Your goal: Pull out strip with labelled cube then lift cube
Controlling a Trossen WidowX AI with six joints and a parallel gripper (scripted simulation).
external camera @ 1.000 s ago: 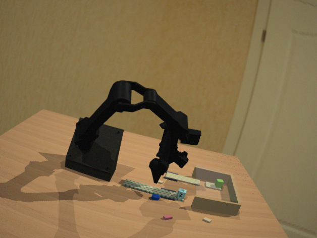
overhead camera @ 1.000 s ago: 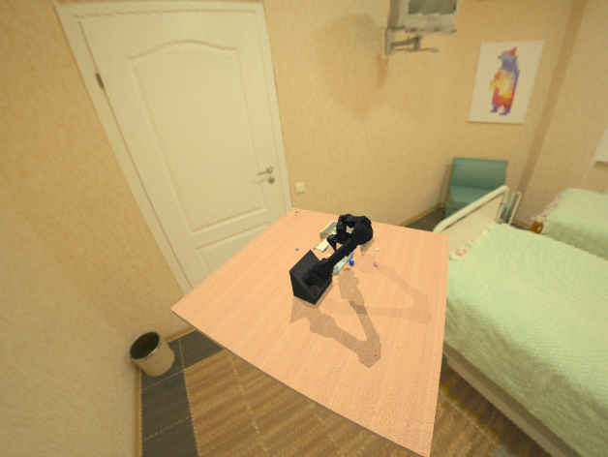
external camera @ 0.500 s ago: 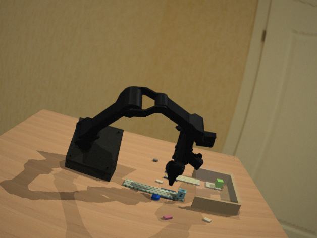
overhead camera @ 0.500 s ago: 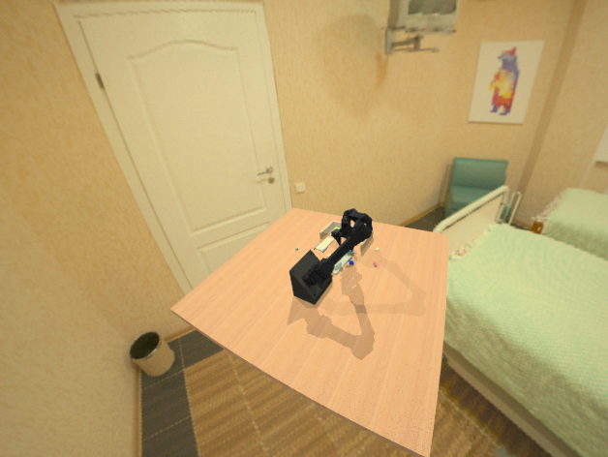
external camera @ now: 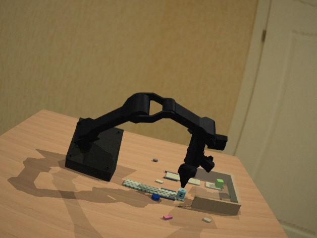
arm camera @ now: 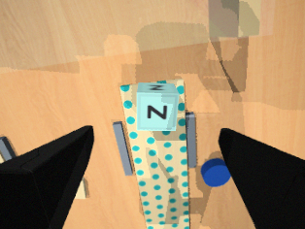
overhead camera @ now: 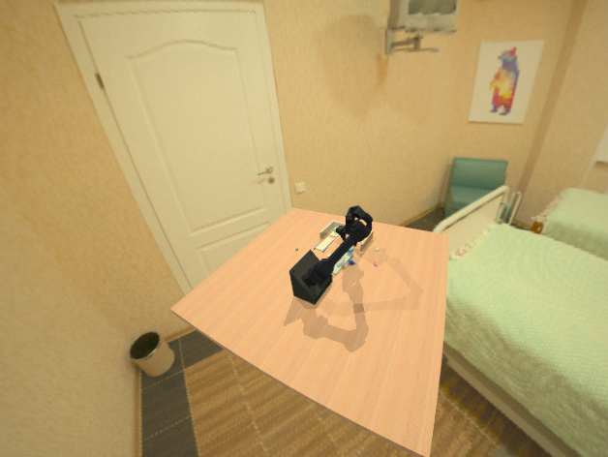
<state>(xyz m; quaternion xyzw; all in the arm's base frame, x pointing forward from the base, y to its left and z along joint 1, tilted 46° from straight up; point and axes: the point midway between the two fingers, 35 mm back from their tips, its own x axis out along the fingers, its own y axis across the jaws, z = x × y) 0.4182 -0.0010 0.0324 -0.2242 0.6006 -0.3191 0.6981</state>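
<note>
The light-blue cube labelled Z [external camera: 180,194] [arm camera: 157,109] sits on the far end of the teal-dotted strip [external camera: 143,188] [arm camera: 160,194]. That strip lies outside the box, between two low grey-blue rails [arm camera: 122,147] [arm camera: 191,141]. My gripper [external camera: 183,186] [arm camera: 157,134] is open and empty above the cube, a finger to each side. The other strip, pale and lined [external camera: 172,176] [overhead camera: 324,243], runs towards the box. A gap shows between it and a short piece [external camera: 209,185] beside the green cube [external camera: 219,182] [overhead camera: 335,229].
The open-sided box [external camera: 217,205] stands just beyond the dotted strip. A blue disc [external camera: 155,197] [arm camera: 216,172] lies close beside that strip. A cream block [external camera: 159,181] lies between the strips. A pink block [external camera: 167,217], a pale block [external camera: 207,219] and a grey pebble [external camera: 155,160] lie farther out.
</note>
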